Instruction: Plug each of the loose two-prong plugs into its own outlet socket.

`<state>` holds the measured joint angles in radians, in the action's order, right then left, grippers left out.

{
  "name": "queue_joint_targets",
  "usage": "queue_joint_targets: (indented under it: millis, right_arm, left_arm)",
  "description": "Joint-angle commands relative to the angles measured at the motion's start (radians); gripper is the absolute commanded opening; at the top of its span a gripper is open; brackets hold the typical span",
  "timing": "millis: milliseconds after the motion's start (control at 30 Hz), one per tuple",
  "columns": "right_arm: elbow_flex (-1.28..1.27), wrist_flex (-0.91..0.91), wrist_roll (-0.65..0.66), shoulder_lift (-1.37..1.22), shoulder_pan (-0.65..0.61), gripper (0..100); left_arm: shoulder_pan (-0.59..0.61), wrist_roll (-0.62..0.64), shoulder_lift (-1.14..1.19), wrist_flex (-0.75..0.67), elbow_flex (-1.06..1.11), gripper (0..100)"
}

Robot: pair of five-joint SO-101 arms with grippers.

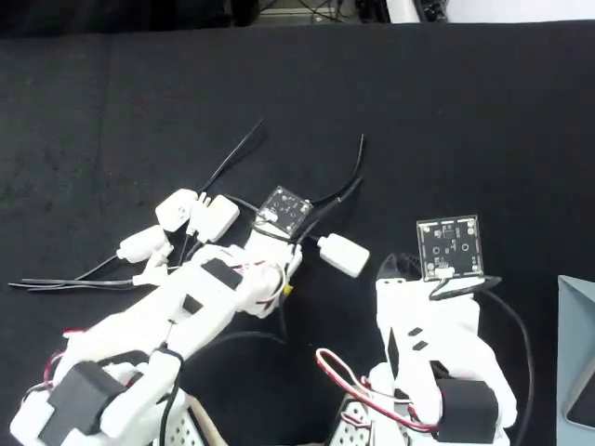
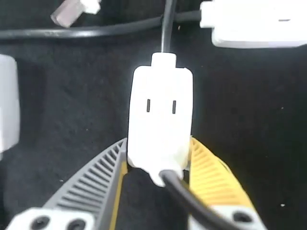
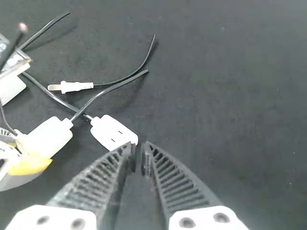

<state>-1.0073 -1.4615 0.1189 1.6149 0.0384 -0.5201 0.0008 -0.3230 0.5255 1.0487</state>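
The left claw [image 2: 158, 142] is clamped on a white socket [image 2: 161, 112]. Its grey finger [image 2: 103, 167] and yellow finger [image 2: 211, 172] press against the two sides of the block near one end. The socket's two slots face the wrist camera, and a black cord [image 2: 165, 28] shows at each end of it. In the high view this arm lies stretched from the lower left corner toward the middle of the black table [image 1: 465, 111]. Three other white blocks [image 1: 216, 216] on cords lie bunched just beyond it, toward the left side.

The right claw [image 3: 139, 155] has its fingers drawn almost together, with only a thin slit between them, and it holds nothing. Its tips sit just beside a second socket [image 3: 113, 132], which lies flat on the table between the two arms with its slots facing up. A loose plug [image 3: 72, 86] lies farther out on the cloth, its prongs bare and pointing away from its cord, apart from both sockets and not pushed into either
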Motion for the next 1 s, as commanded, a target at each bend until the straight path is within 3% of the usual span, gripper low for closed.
queue_joint_targets:
  millis: [0, 167, 367, 600, 967]
  right_arm:
    - [-0.007, 0.02, -0.009, 0.001, 0.006, 2.9]
    - [-0.01, 0.021, -0.009, 0.001, 0.003, 2.9]
    - [-0.012, 0.021, -0.009, 0.001, 0.002, 2.9]
    - [-0.013, 0.021, -0.009, 0.001, 0.0, 2.9]
    - [-0.015, 0.021, -0.009, -0.004, 0.0, 2.9]
  left_arm:
    - [0.065, 0.005, -0.146, 0.029, -0.062, 6]
    - [0.159, 0.005, -0.342, 0.107, -0.107, 6]
    - [0.283, 0.005, -0.368, 0.028, -0.177, 5]
    - [0.364, -0.038, -0.032, -0.028, -0.463, 5]
    - [0.503, -0.049, 0.637, 0.126, -1.133, 5]
